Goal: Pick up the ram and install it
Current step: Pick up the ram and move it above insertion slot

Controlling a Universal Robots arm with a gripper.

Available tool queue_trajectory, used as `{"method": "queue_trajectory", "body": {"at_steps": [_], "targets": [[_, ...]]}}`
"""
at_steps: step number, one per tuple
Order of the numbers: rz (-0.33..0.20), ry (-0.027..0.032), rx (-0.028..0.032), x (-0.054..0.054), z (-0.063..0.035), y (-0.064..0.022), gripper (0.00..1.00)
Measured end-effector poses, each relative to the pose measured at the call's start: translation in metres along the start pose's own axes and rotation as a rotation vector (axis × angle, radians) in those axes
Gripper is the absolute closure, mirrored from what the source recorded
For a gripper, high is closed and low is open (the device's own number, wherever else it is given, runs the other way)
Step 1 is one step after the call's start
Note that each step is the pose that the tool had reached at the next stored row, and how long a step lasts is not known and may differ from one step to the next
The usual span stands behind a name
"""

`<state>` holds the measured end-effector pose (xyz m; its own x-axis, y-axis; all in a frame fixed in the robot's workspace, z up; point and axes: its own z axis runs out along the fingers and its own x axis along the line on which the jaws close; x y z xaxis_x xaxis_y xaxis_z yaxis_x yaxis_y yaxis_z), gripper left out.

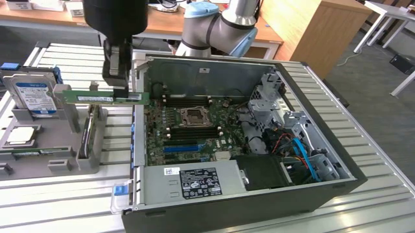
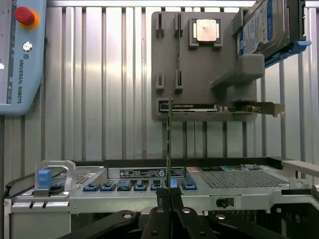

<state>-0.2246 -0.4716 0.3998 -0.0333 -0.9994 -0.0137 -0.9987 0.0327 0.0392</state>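
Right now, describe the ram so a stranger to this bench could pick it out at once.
Find the open computer case; beyond its wall on the exterior view's left, the black gripper hangs by a grey parts holder. The ram is the thin green stick pinched level in it, unlike the blue-labelled hard drive standing in the holder.

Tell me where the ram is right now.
The ram is clamped in the gripper at the exterior view's left, in the air between the grey holder and the open case.
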Motion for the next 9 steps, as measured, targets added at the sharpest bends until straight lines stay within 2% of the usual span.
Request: {"method": "queue_trajectory", "body": {"at_steps": [9], "targets": [[0.0,0.0,0.0,-0.001,-0.0015,-0.0383,0.88]]}}
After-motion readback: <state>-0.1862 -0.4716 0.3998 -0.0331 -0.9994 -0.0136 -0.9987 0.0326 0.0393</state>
